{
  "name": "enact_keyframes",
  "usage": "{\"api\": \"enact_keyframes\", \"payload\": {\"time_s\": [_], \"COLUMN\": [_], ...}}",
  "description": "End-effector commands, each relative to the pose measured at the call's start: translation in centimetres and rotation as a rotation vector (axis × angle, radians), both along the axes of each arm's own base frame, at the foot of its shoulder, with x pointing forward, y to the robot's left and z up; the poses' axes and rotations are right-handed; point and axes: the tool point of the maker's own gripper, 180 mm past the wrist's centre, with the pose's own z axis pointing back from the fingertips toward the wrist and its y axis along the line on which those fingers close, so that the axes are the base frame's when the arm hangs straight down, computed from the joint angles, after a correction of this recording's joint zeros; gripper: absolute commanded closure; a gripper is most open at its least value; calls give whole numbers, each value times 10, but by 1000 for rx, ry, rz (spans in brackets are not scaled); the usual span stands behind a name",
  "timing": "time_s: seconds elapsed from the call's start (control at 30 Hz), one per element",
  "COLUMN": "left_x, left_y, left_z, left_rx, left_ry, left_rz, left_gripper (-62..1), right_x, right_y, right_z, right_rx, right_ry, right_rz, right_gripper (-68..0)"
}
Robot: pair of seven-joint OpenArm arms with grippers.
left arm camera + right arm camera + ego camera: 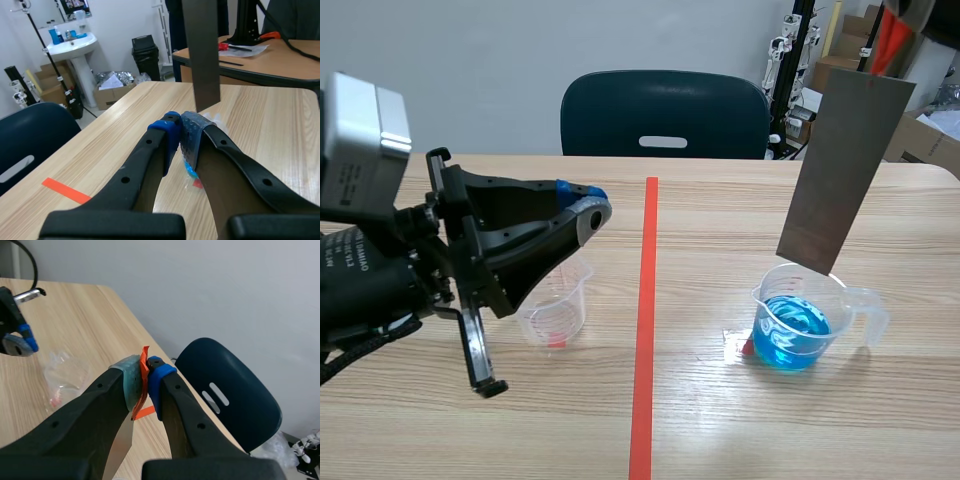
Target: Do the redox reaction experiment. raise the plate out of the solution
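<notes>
1. Far to the left of the beaker of blue solution [792,325], the left gripper [588,205] hovers above the wooden table [740,420]. Its two fingers are pressed together with nothing between them.
2. Under that gripper, also left of the blue beaker, an empty clear cup [557,305] with red markings stands upright on the table.
3. Between the cup and the blue beaker, an orange-red tape line [644,330] runs straight away from the robot.
4. The blue beaker itself stands upright, partly filled with bright blue liquid, its handle on the side away from the tape line.
5. Directly above the beaker hangs a grey metal plate [845,170], tilted. Its lower edge is about level with the beaker's rim and appears clear of the liquid.
6. Above the beaker and outside the scene view, the right gripper [145,375] is clamped on the orange-red strip [143,390] that the plate hangs from.
7. As a judgement, the plate looks already out of the solution. What remains is lifting it fully clear of the beaker's rim.
</notes>
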Motion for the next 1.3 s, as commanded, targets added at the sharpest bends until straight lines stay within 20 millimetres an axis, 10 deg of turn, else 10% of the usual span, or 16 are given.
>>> {"api": "enact_keyframes", "payload": {"time_s": [0.0,1.27], "left_x": [2,11], "left_y": [-5,-39], "left_z": [8,21], "left_rx": [-33,-7], "left_ry": [-13,-73], "left_rz": [-4,-59], "left_gripper": [-33,-34], "right_x": [-1,-5], "right_y": [2,0], "right_z": [11,45], "right_rx": [13,71], "right_ry": [-26,24], "right_rz": [15,89], "right_gripper": [-2,-2]}}
